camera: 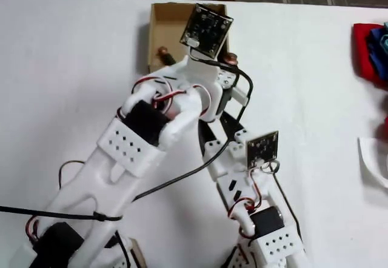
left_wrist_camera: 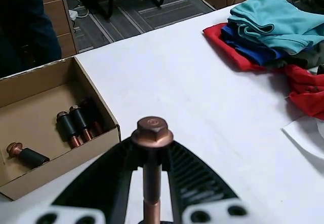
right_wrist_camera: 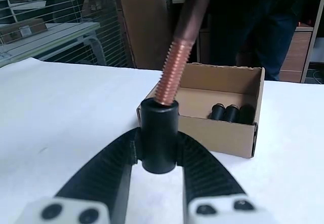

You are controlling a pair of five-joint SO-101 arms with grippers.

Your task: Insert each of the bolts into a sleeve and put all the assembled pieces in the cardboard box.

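White table [camera: 73,68] carries everything. Both arms come in from the near edge and meet just in front of the cardboard box [camera: 151,37], which sits at the far edge, open side up. A pile of folded clothes [left_wrist_camera: 268,31], teal, blue and red, lies well apart from it towards the right edge.

Left tool [left_wrist_camera: 152,148]: clamped on the shank of a copper bolt [left_wrist_camera: 152,130], hex head up, standing proud of the fingers.

Right tool [right_wrist_camera: 158,143]: closed on a black sleeve [right_wrist_camera: 159,133], held upright with the bore facing up, above the table in front of the box.

In the right wrist view the bolt comes down at a lean and its threaded end sits at the mouth of the sleeve. Can't tell how far in it is. The head is well clear of the sleeve.

Assembled pieces [left_wrist_camera: 68,127] are lying on the box floor: a cluster side by side by one wall, one more [left_wrist_camera: 28,154] apart from them, copper heads showing.
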